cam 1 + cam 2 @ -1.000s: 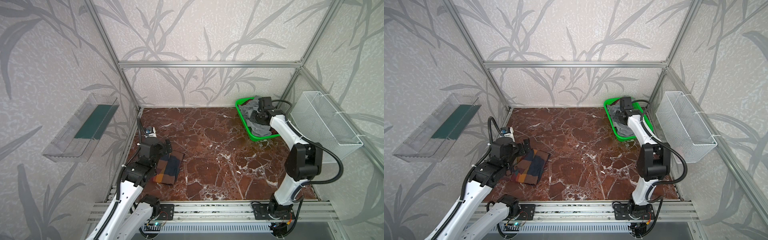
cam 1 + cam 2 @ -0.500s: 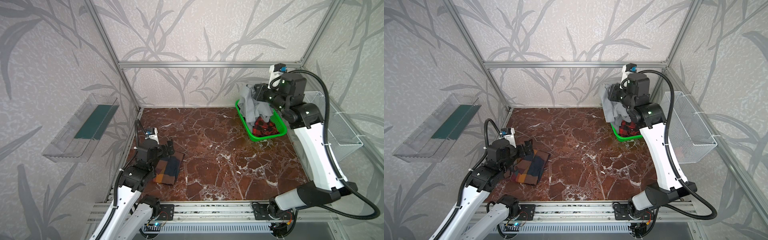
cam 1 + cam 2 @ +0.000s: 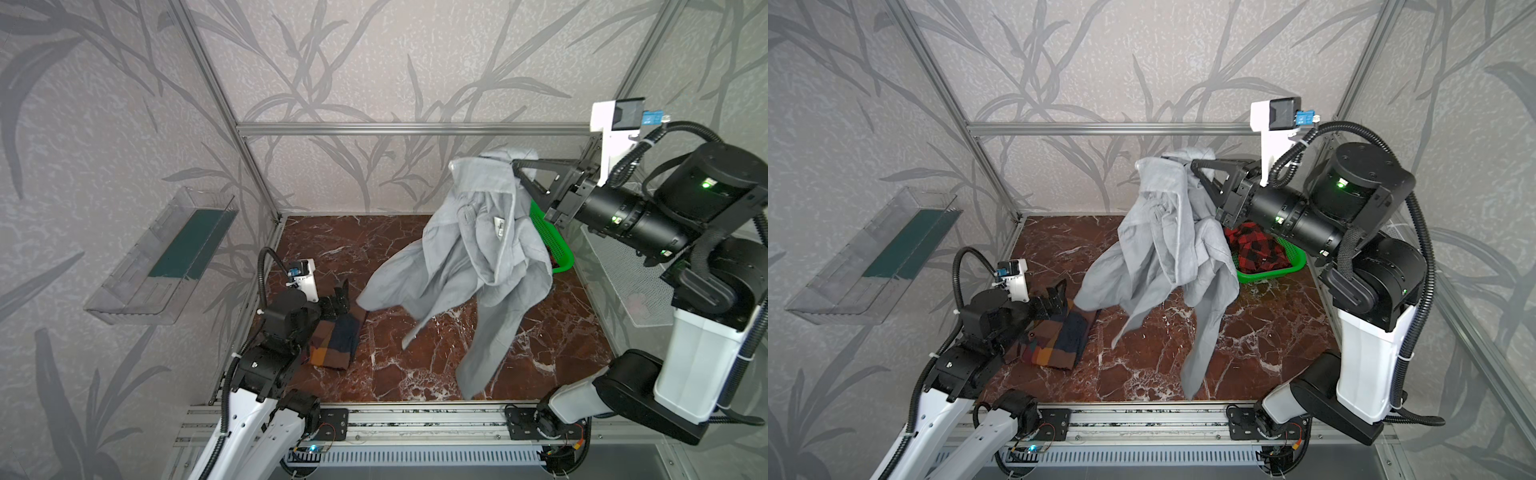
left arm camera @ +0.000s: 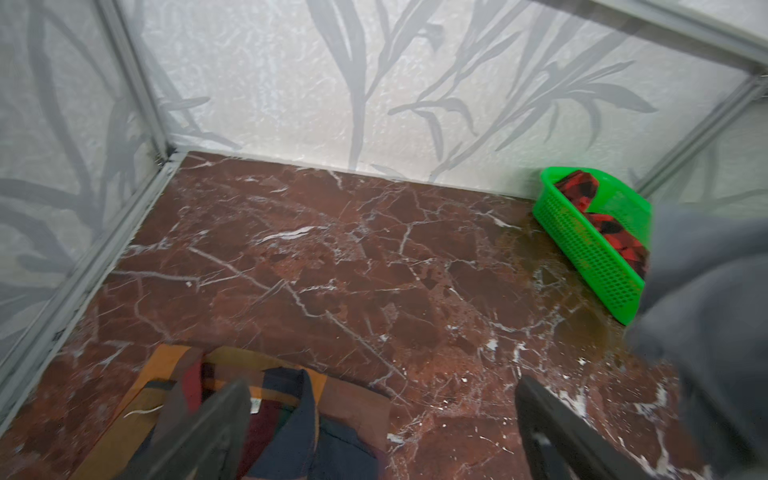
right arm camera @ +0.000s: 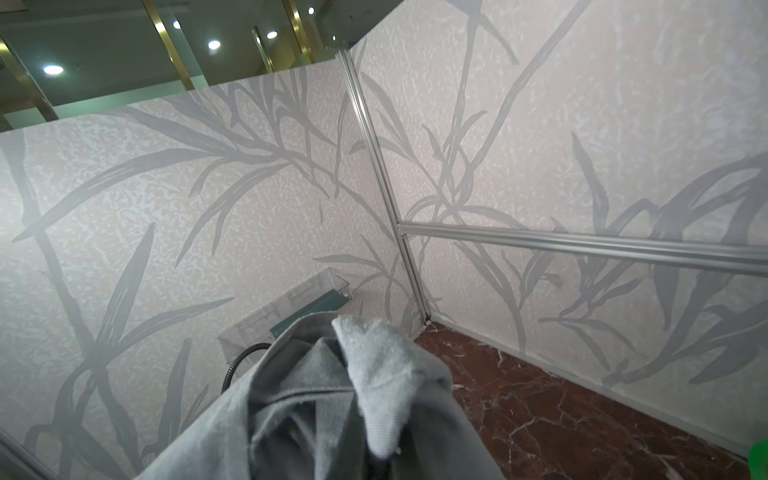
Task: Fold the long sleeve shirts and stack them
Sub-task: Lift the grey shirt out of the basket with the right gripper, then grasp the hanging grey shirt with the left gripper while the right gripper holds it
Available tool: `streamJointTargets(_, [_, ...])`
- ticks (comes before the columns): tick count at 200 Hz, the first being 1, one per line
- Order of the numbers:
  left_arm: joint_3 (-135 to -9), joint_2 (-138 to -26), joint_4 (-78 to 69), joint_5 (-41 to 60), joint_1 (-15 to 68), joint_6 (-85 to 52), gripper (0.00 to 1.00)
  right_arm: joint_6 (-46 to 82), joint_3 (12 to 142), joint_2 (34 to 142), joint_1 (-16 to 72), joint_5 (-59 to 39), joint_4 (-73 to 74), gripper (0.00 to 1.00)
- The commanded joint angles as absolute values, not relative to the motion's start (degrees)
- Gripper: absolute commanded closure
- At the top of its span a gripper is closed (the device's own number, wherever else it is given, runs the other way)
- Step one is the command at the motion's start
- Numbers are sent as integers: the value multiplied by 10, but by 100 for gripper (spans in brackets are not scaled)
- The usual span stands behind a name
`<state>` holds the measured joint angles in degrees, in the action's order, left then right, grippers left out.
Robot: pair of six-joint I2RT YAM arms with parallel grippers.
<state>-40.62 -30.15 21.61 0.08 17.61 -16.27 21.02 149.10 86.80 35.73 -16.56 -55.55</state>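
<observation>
- Marble tabletop (image 3: 386,374) lay mostly bare, with the folded checked shirt (image 3: 334,343) just beside the left gripper (image 3: 338,297), whose jaws stood wide and empty.
- The right gripper (image 3: 517,168) pinched the grey shirt (image 3: 469,249) high, where it hung bunched.
- The step called for lowering it mid-table and spreading it flat.

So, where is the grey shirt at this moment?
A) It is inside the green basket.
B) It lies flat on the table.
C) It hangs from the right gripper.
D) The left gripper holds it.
C: the right gripper is shut on the grey shirt, which hangs down from it, while the left gripper stands open.
</observation>
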Motion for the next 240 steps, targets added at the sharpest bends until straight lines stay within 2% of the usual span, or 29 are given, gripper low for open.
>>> streamJointTargets(1, [-360,-224,93,123,179,-138,1,216,1415,863,364,-222,-546,100])
streamJointTargets(26, [-342,-180,47,216,179,-146,1,220,1256,798,364,-215,-466,100])
streamJointTargets(45, [-366,-190,58,283,183,-150,3,222,1209,783,364,-221,-449,100])
streamJointTargets(80, [-388,-236,59,324,210,-134,3,233,1165,769,365,-235,-418,100])
streamJointTargets(133, [-402,-361,54,228,321,-49,9,242,1171,766,365,-253,-411,100])
streamJointTargets(171, [-419,-420,-3,170,343,-26,9,251,1173,763,370,-266,-405,100])
streamJointTargets(215, [-423,-454,-75,197,361,-77,16,253,1162,752,377,-273,-393,100])
streamJointTargets(240, [-408,-454,-107,195,390,-101,17,254,1152,745,385,-272,-386,100])
